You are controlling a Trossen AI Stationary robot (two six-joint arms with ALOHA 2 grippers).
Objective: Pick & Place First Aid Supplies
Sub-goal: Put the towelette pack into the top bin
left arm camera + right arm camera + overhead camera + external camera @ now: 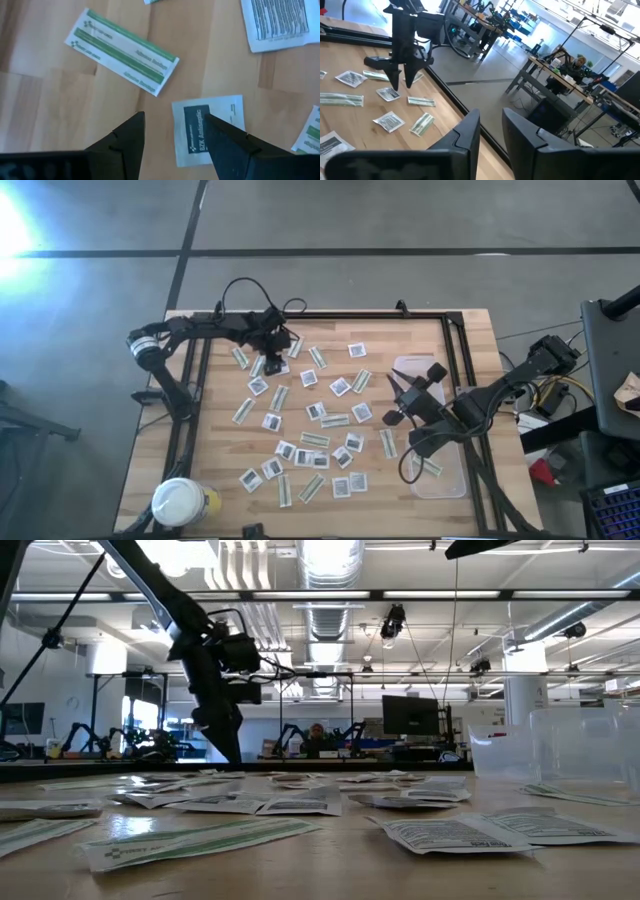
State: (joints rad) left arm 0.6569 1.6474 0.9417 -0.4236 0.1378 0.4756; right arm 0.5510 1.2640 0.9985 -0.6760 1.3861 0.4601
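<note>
Wooden table (330, 330) in a workshop, strewn with first aid supplies (315, 435): square white packets with dark print and narrow green-and-white strips, lying flat and mostly apart from one another. A clear tub (440, 475) stands at the right edge; a white-lidded jar (180, 502) sits at the near left corner.

Left gripper (275, 360) hangs low over the far-left part of the scatter, fingers parted and empty. In the left wrist view the fingertips (131, 131) straddle bare wood, one tip overlapping the edge of a square packet (210, 131); a strip (122, 50) lies just beyond. The step in hand appears to be the approach for a pick. The next move likely calls for centring the fingers on the packet and pressing down to pinch a thin, flat item off the wood, where slipping is a risk.

Right gripper (396, 402) is raised near the tub, angled toward the middle of the table; its fingers (465, 131) stand slightly apart with nothing between them.

Legible print: the square packet reads "BZK Antiseptic"; the strip reads "Adhesive Bandage", faintly.
</note>
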